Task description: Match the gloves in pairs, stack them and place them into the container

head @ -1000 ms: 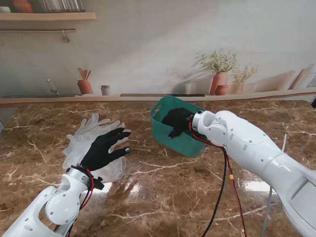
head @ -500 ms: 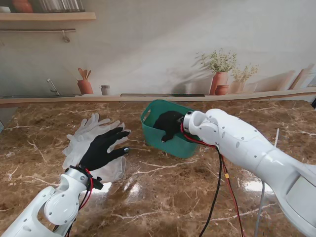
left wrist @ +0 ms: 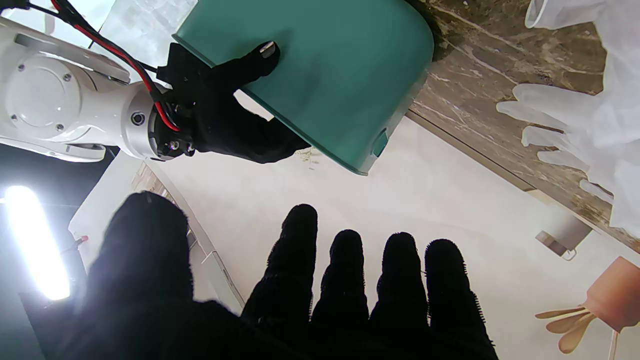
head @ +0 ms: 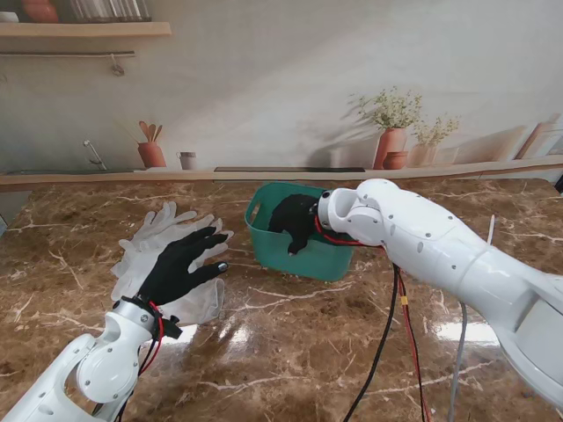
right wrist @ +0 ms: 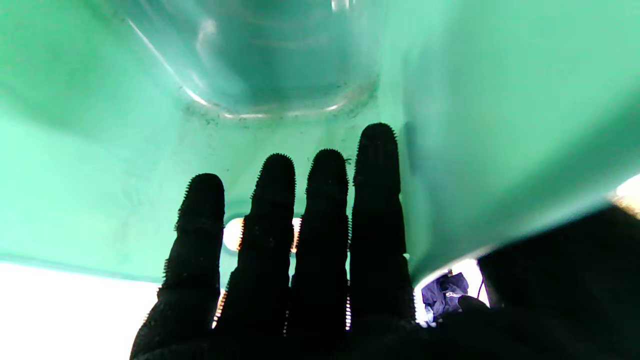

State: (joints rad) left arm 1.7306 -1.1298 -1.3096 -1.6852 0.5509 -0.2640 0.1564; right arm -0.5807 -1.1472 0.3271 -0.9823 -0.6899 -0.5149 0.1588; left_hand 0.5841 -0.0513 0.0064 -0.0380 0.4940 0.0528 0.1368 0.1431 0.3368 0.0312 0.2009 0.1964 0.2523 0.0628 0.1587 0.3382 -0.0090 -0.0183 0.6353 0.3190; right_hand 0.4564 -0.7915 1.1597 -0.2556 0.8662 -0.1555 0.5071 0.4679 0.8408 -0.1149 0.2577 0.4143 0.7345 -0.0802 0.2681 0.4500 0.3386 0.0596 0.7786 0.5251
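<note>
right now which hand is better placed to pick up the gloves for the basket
Left. The left hand hovers spread directly over the white gloves, while the right hand grips the green basket wall.

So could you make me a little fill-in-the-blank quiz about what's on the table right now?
1. The right hand grips the wall of the ____ container, four fingers inside and the thumb outside.
2. The left hand is spread out flat over the ____ gloves.
3. The container is tilted and holds ____ gloves.
4. The table top looks like brown ____.

Missing words: green; white; no; marble
</note>
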